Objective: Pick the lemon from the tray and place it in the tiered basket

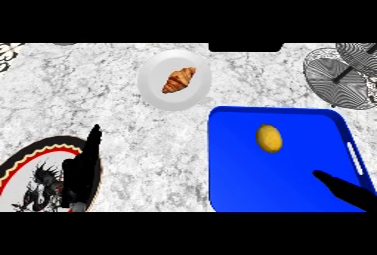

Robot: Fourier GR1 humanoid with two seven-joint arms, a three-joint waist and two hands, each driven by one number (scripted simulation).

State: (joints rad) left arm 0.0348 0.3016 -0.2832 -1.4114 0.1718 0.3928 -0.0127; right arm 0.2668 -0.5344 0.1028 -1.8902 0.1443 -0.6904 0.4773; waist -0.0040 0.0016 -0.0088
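1. Here, at the far left of the marble counter (147, 144), a dark patterned object (7, 55) pokes in from the upper corner. Too little of it shows to name it.
2. Lower left, a decorated plate (37, 152) with a red and black rim is cut off by the edges. Its dark central design is hard to read.
3. The robot's left hand (80, 174) lies over that plate's right rim, fingers straight and pointing away from the robot, holding nothing. It hides part of the plate.
4. Farther back, near the middle, a croissant (179, 79) sits on a white plate (158, 97).
5. To the right, the lemon (270, 138) lies untouched in the upper middle of the blue tray (280, 184).
6. The right hand (346, 191) reaches in over the tray's lower right corner, its fingers extended towards the lemon but well short of it. It grips nothing, and most of it is cut off below.
7. At the top right, the wire tiered basket (331, 79) stands beyond the tray, clipped by the edge.
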